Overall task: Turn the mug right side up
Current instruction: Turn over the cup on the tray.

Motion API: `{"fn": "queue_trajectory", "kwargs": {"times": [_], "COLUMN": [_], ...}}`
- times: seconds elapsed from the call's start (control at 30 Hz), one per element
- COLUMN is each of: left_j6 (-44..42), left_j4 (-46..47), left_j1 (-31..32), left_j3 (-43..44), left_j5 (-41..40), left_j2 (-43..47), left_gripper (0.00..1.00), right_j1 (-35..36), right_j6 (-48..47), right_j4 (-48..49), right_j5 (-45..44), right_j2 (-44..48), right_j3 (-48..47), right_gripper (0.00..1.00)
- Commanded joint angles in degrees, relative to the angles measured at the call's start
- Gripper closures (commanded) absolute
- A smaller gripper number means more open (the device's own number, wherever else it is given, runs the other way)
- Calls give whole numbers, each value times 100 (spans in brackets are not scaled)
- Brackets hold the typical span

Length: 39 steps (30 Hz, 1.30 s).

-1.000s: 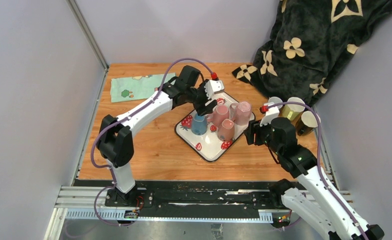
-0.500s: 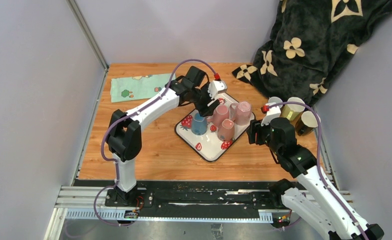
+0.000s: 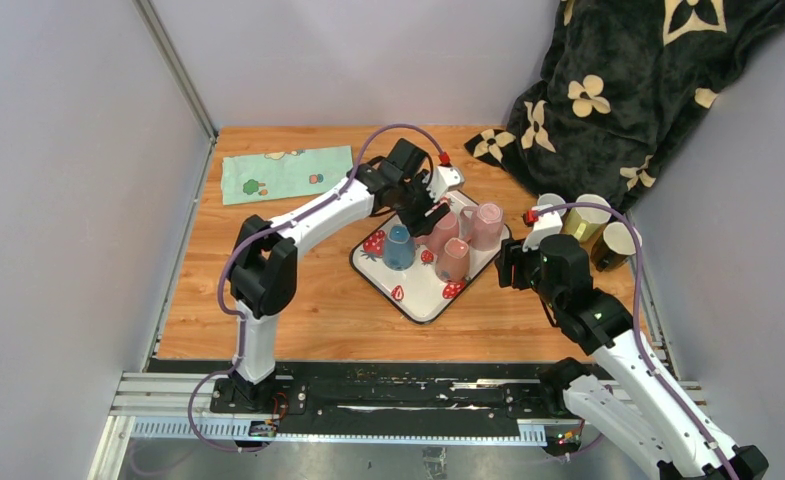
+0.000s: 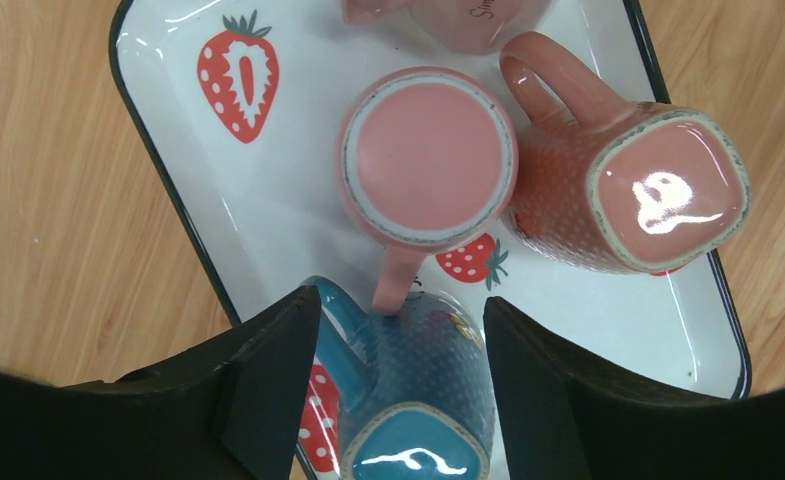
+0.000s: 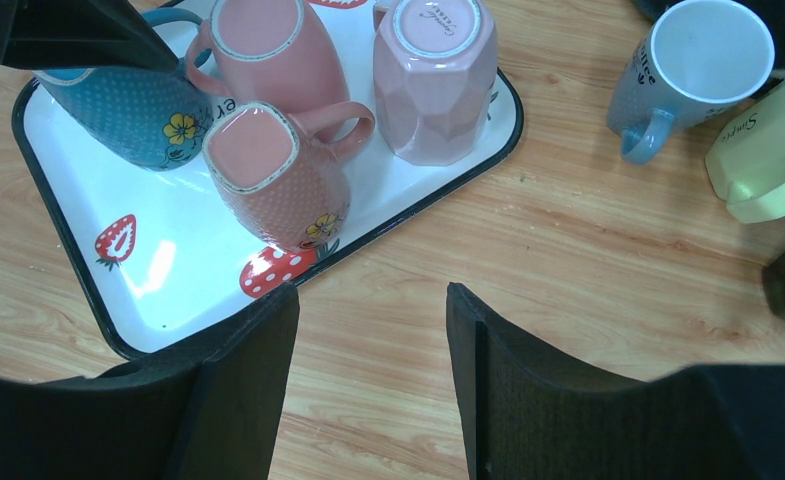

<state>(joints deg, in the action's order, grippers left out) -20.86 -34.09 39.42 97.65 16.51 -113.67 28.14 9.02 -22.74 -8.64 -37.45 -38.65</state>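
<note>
Setting: robotics lab test cell. Evidence:
- wooden tabletop (image 3: 298,310) boxed in by plain grey panels (image 3: 68,200) along its left, back and right edges
- aluminium rail (image 3: 148,393) at the near edge carrying two white arms, left arm (image 3: 308,215) and right arm (image 3: 633,375)
- dark floral blanket (image 3: 628,90) draped over the far right corner

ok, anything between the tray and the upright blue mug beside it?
No, just bare table between the tray and the upright blue mug; right wrist view shows it.

Four mugs (image 3: 454,258) sit on the tray (image 3: 418,297), three cups (image 3: 588,216) to its right.
</note>
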Motion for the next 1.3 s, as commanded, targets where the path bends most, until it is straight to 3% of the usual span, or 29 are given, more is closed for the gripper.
{"fn": "queue_trajectory", "kwargs": {"times": [0.0, 1.27], "left_j6": [73, 32], "left_j4": [-37, -63], "left_j1": [13, 13], "left_j3": [215, 479], "left_j5": [-124, 134], "left_j2": [-130, -810], "left_gripper": [33, 59], "right_j1": [70, 69], "right_j6": [-24, 141], "right_j4": [-43, -239], "right_j5": [-123, -164], "right_j2": [2, 104], "right_j3": [69, 183], "right_gripper": [39, 39]}}
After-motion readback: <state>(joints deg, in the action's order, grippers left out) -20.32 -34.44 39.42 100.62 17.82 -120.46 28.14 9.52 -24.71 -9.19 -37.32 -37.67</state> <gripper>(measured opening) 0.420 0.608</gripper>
